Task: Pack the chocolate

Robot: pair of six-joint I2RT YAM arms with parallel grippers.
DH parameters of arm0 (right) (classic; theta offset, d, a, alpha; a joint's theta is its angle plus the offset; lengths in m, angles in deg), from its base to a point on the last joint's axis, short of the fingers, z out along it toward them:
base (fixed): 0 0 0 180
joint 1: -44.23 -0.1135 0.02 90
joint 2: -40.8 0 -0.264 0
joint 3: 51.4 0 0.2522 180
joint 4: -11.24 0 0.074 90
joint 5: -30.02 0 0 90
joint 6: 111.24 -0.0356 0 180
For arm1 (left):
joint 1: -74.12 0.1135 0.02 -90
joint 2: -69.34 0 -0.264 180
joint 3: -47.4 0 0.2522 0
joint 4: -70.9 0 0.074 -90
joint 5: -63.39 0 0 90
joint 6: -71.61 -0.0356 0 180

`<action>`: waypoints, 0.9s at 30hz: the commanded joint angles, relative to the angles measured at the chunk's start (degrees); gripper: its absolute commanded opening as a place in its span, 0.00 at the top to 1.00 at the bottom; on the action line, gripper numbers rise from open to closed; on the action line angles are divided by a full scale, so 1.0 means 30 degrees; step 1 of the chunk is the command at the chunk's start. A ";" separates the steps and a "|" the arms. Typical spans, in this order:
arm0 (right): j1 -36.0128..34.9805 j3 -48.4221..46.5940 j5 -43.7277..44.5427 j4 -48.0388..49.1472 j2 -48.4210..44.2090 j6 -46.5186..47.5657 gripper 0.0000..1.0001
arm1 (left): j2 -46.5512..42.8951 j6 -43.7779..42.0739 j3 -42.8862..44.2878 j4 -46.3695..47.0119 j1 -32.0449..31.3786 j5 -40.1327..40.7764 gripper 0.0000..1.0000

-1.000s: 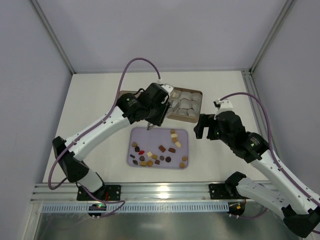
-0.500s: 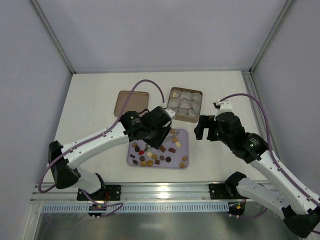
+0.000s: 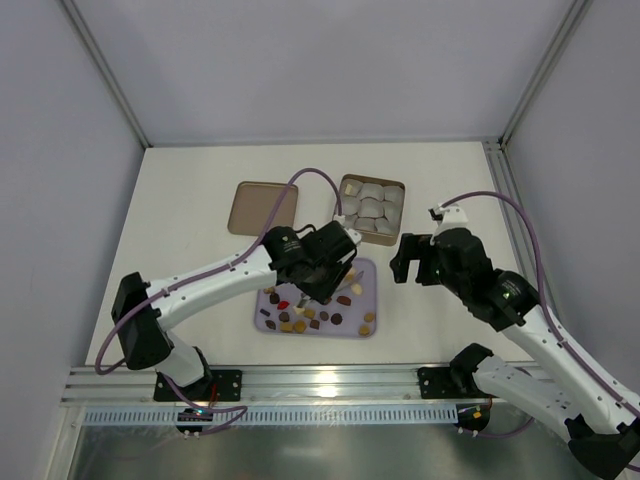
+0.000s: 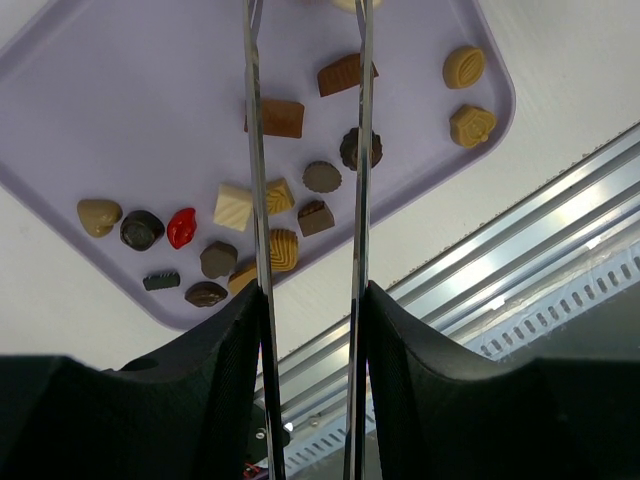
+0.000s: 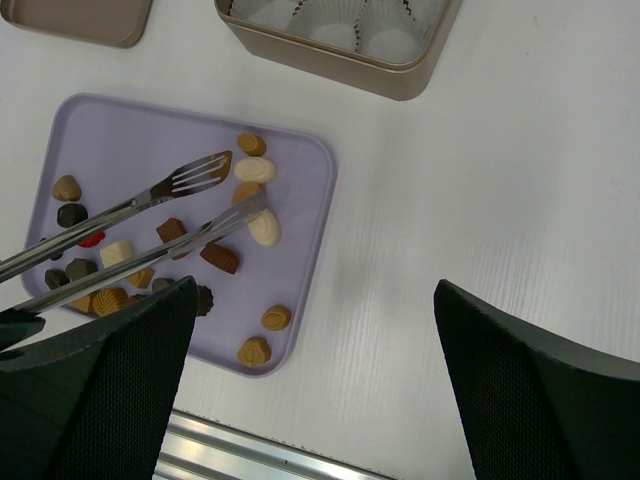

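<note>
The left pincer (image 4: 311, 300) is clasping slim metal tongs (image 4: 256, 200) over tiny mixed chocolates (image 4: 282, 118) on a lilac rectangular tray (image 4: 130, 100). The right pincer (image 5: 315, 290) is gaping wide.

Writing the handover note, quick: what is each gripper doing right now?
Left gripper: closed on the metal tongs.
Right gripper: open, holding nothing.

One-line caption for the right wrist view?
Metal tongs poised over scattered chocolates on a lilac tray, tan liner box beyond.
</note>
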 commanded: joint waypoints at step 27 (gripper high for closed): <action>0.0087 0.0413 0.0210 0.0266 -0.0519 -0.0157 0.00 | 0.0395 0.1108 -0.0497 0.0311 -0.0324 0.1826 0.58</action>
